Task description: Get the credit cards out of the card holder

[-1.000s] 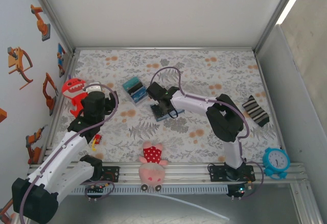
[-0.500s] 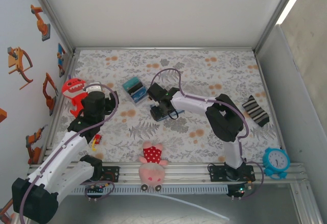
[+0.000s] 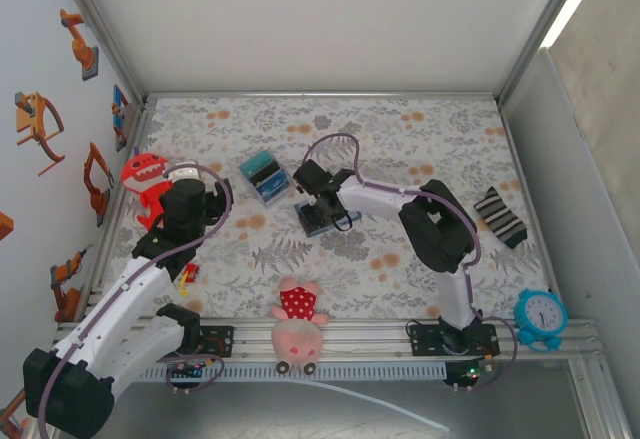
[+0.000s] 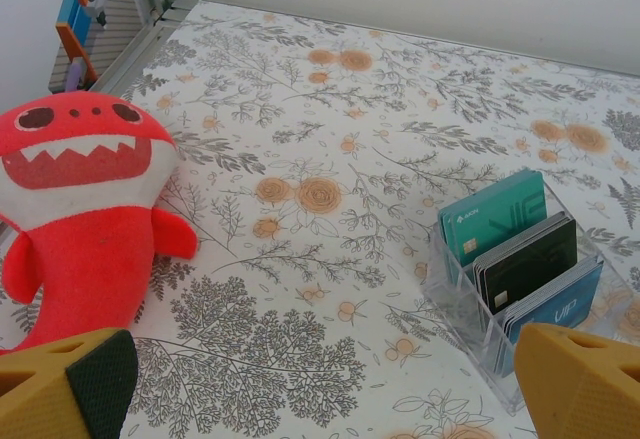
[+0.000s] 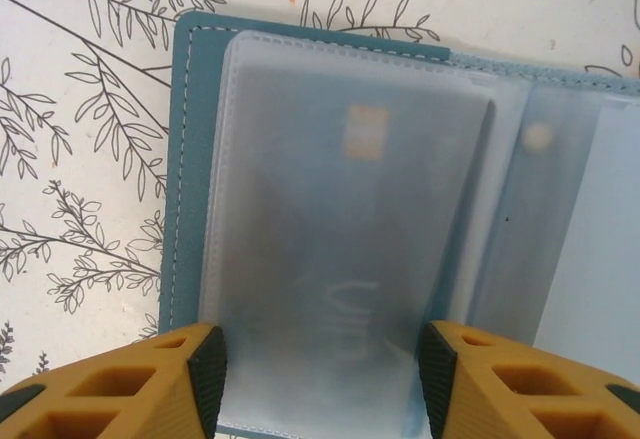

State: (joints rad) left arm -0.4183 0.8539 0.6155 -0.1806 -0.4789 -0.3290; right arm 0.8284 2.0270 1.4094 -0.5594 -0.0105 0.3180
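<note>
The right gripper (image 5: 320,359) is standing directly over the card holder (image 5: 195,159). Its two orange fingers (image 5: 150,379) are straddling a clear plastic sleeve (image 5: 232,209) of the holder. The jaws are standing part-way apart with the sleeve lying between the black pads. Whether the pads are pressing on the sleeve edges cannot be told.

The card holder is lying open and flat on the floral table cover (image 5: 80,159), near the middle of the table. The sleeve is holding one card (image 5: 350,249), which is showing as a pale chip patch and faint lettering through the frosted plastic. A second sleeve (image 5: 540,219) is lying just beside the first.

The left gripper (image 4: 325,369) is hanging released, jaws wide with nothing between them, well apart from the card holder.

Near the card holder, on the left arm's side, a clear rack (image 4: 455,294) is holding three upright stacks of cards: teal, black and blue. Beyond the rack from the card holder, a red shark plush (image 4: 85,209) is lying near the side rail.

Bare cloth is lying open along the holder's stitched slate-blue border. A pink plush (image 3: 298,324) is sitting well apart from the holder at the near table edge. A striped sock (image 3: 500,216) and a round blue clock (image 3: 541,316) are lying well apart from it on the right arm's side.
</note>
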